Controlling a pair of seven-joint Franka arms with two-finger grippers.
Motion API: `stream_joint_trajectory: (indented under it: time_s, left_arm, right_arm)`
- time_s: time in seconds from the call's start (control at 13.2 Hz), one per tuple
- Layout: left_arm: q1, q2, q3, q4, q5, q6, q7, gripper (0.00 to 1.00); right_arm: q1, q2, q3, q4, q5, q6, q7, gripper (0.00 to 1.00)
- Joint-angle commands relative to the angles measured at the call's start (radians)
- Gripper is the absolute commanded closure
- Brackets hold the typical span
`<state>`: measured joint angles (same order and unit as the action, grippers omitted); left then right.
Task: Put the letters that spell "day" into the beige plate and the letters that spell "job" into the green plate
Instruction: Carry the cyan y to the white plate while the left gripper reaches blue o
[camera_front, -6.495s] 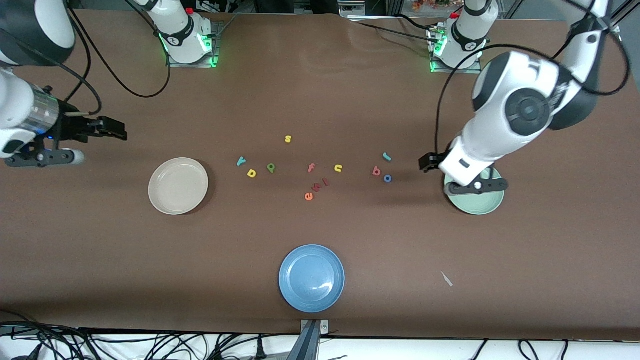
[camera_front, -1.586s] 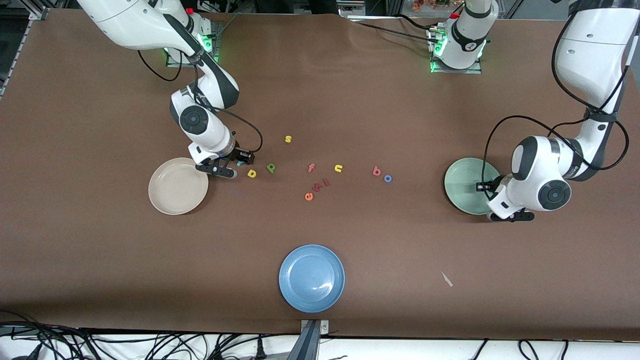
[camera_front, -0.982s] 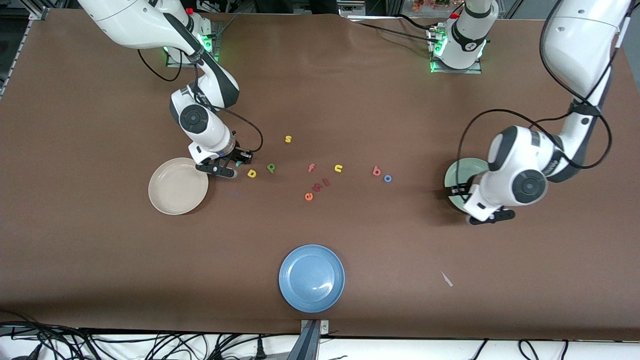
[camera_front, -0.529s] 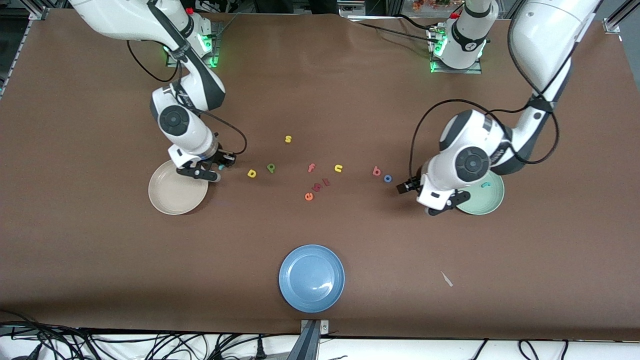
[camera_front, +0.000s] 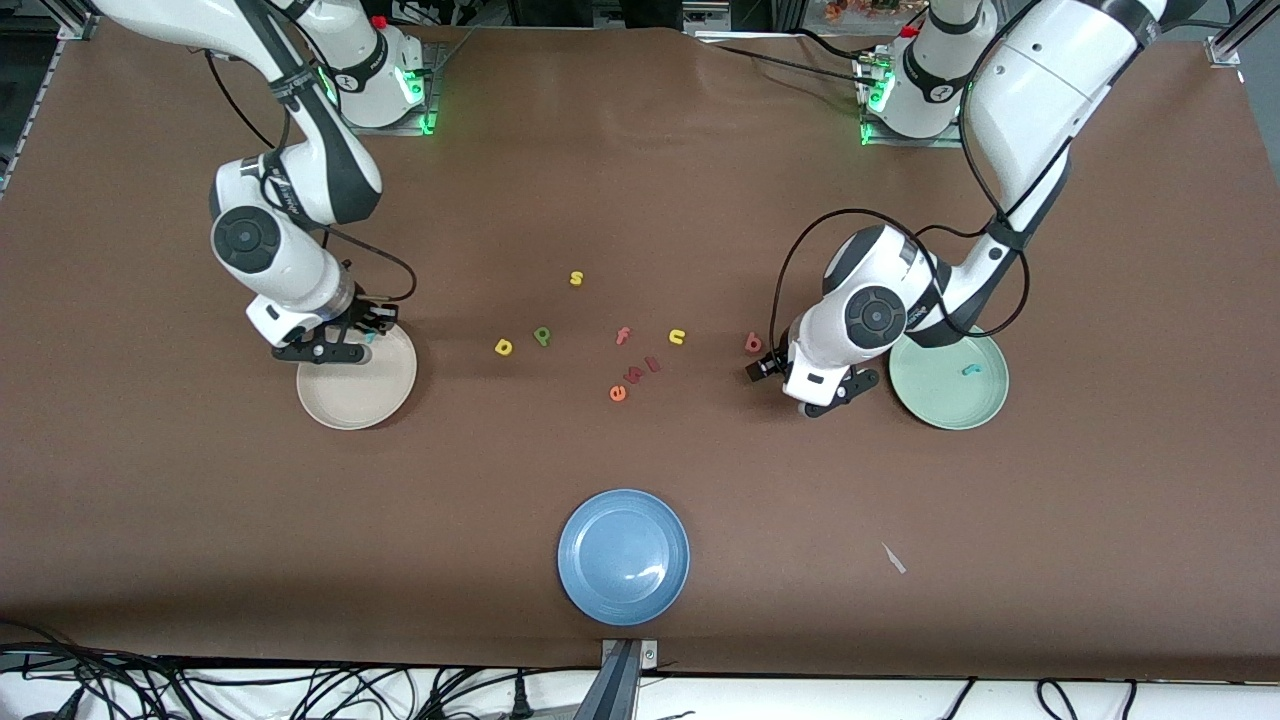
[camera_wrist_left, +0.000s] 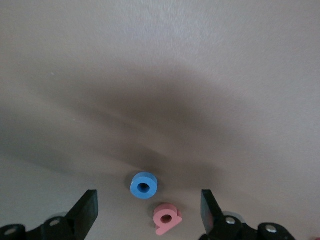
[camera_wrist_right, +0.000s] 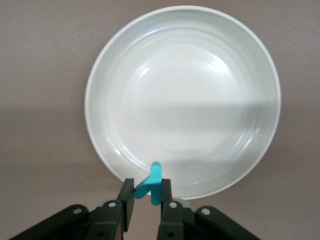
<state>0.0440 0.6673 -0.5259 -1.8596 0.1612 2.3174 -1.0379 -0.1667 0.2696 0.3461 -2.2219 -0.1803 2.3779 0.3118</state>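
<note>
Your worktop (camera_front: 640, 200) is brown, with three plates on it: the blue plate (camera_front: 623, 556) nearest the front camera, the beige plate (camera_front: 345, 395) toward the right arm's end, the green plate (camera_front: 950, 395) toward the left arm's end.

Your right claw (camera_wrist_right: 148, 200) is over the rim of the beige plate, fingers clamped on the teal "y" (camera_wrist_right: 151, 183); plate itself has nothing in it. Your left claw (camera_wrist_left: 148, 212) is low over the worktop beside the green plate, fingers spread wide, with the blue "o" (camera_wrist_left: 144, 184) and salmon "b" (camera_wrist_left: 167, 217) lying between them, not gripped.

Teal "j" (camera_front: 969, 370) lies in the green plate. Yellow "a" (camera_front: 503, 347) and green "d" (camera_front: 542, 335) sit side by side on the worktop between the plates. Near mid-worktop: pink "f" (camera_front: 622, 336), yellow "u" (camera_front: 677, 337), orange-red "e" (camera_front: 618, 393), and yellow "s" (camera_front: 576, 278) farther from the front camera.
</note>
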Motion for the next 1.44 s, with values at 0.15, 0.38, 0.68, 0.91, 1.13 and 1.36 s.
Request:
stream_joint_trajectory:
  time_s: [0.15,0.38,0.68,0.91,1.13,1.36]
  left_arm:
    - [-0.032,0.031,0.009,-0.003,0.121,0.014,-0.131,0.17]
    - [-0.035,0.035,0.009,-0.003,0.130,0.014,-0.137,0.27]
    - [-0.035,0.047,0.009,0.002,0.138,0.014,-0.137,0.45]
    - [-0.033,0.051,0.010,0.005,0.144,0.016,-0.137,0.45]
    - [-0.033,0.054,0.012,0.007,0.147,0.016,-0.136,0.55]
    - [-0.033,0.054,0.015,0.005,0.162,0.016,-0.137,0.71]
  right_arm:
    - [-0.025,0.008,0.010,-0.008,-0.005,0.006,-0.031,0.58]
    - [-0.025,0.017,0.010,-0.007,-0.005,0.007,-0.019,0.34]
    - [-0.024,0.029,0.020,-0.004,-0.004,0.012,0.045,0.33]
    - [-0.010,0.080,0.093,0.042,-0.005,0.012,0.208,0.33]
    - [0.093,0.126,0.100,0.111,-0.005,0.011,0.353,0.33]
    - [0.174,0.204,0.100,0.198,-0.017,0.012,0.495,0.33]
